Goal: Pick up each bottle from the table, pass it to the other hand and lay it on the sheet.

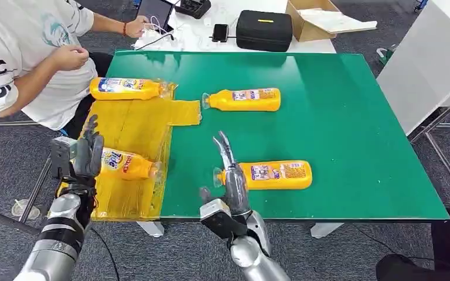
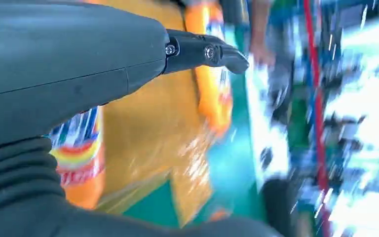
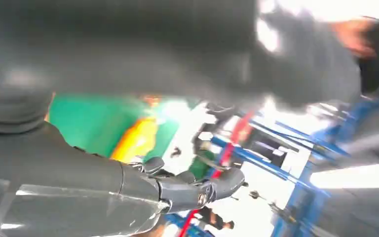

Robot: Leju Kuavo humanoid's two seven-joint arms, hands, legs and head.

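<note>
While the yellow sheet (image 1: 130, 126) lies over the green table's (image 1: 340, 117) left edge, two orange bottles rest on it: the far bottle (image 1: 128, 88) at its far end, the near bottle (image 1: 126, 164) toward its near end. The left hand (image 1: 87, 153) is at the near bottle's base, fingers raised; it grips nothing. The middle bottle (image 1: 245, 99) lies on bare table just right of the sheet. The front bottle (image 1: 272, 174) lies further right, near the table's front edge. The right hand (image 1: 229, 175), fingers apart and empty, stands at its cap end. A seated person (image 1: 29, 52) is beside the sheet's far end.
</note>
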